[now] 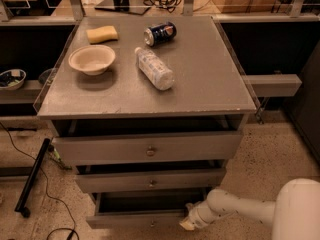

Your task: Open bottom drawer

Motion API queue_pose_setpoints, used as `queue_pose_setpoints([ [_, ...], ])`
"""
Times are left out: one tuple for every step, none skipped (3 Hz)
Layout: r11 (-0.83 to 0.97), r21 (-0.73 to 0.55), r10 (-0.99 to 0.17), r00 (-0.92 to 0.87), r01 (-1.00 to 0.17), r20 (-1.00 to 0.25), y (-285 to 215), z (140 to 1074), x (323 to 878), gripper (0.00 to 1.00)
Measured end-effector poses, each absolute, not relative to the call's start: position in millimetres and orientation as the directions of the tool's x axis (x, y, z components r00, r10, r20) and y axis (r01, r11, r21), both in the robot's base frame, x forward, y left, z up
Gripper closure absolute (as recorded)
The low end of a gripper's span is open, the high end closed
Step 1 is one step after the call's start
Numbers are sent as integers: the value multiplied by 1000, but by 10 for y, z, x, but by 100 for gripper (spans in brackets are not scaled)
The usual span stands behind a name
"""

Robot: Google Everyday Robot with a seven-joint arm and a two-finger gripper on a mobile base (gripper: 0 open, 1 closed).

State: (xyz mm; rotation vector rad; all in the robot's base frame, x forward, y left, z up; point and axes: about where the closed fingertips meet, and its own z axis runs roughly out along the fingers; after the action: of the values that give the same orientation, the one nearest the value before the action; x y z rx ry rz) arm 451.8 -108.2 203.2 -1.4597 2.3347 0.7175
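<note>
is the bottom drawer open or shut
Partly open: the bottom drawer sits forward of the middle drawer, dark interior showing behind its front. The tool is low at its right end.

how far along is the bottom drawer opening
Done: the bottom drawer stands partly out, its dark inside showing above the front. In hand: the tool sits at the front's right end. Left: pulling it farther, if full opening is wanted.

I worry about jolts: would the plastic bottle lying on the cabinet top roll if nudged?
Probably. The bottle lies on its side on the flat cabinet top, so it could roll sideways. It seems thin plastic, likely light. The gripper is low by the bottom drawer.
</note>
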Motion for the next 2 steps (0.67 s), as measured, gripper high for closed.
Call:
queue_pose_setpoints([
  [361, 255, -750, -442, -897, -493, -1086, 2054, 4567, 100],
  [361, 255, -750, -442, -897, -493, -1089, 2061, 4602, 100],
])
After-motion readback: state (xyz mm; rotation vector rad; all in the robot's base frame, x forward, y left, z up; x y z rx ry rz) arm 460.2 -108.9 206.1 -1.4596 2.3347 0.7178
